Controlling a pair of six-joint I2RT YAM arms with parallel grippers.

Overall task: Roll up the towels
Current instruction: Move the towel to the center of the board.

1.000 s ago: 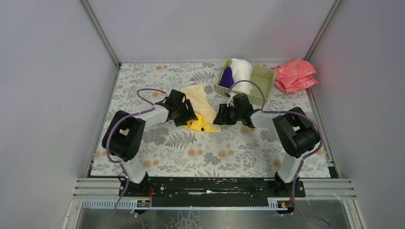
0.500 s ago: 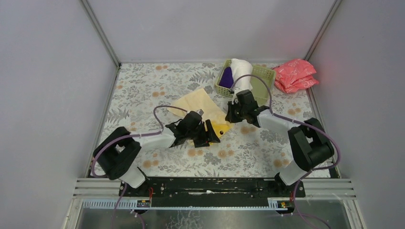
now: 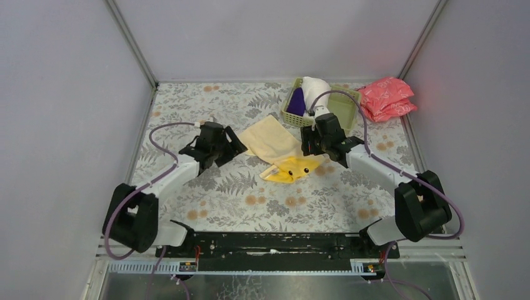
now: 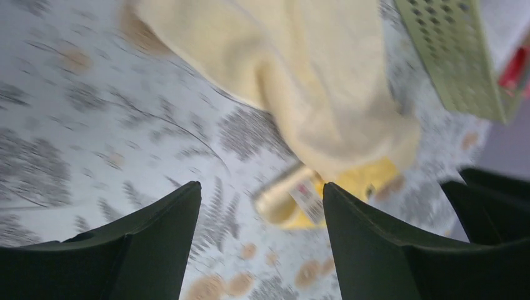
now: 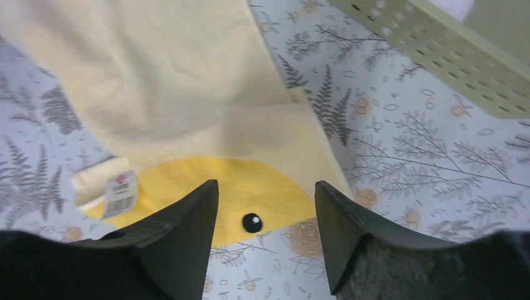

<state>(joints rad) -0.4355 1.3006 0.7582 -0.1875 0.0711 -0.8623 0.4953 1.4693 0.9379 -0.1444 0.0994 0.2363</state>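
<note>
Jaws apart and empty, the left gripper [image 4: 261,190] and right gripper [image 5: 267,187] flank the small pale yellow terry towel [image 3: 273,142], which lies opened out on the table [image 3: 187,106], seemingly ready for rolling, while the large white towel [image 3: 314,87] and small dark purple towel [image 3: 296,100] sit in the light green plastic basket [image 3: 345,103].

Pale yellow towel [image 5: 162,94] soft matt terry; green basket [image 5: 437,44] smooth perforated plastic

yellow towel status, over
Left gripper open, right gripper open, both empty. Yellow towel lies spread out, not rolled. Green basket close beside it.
</note>
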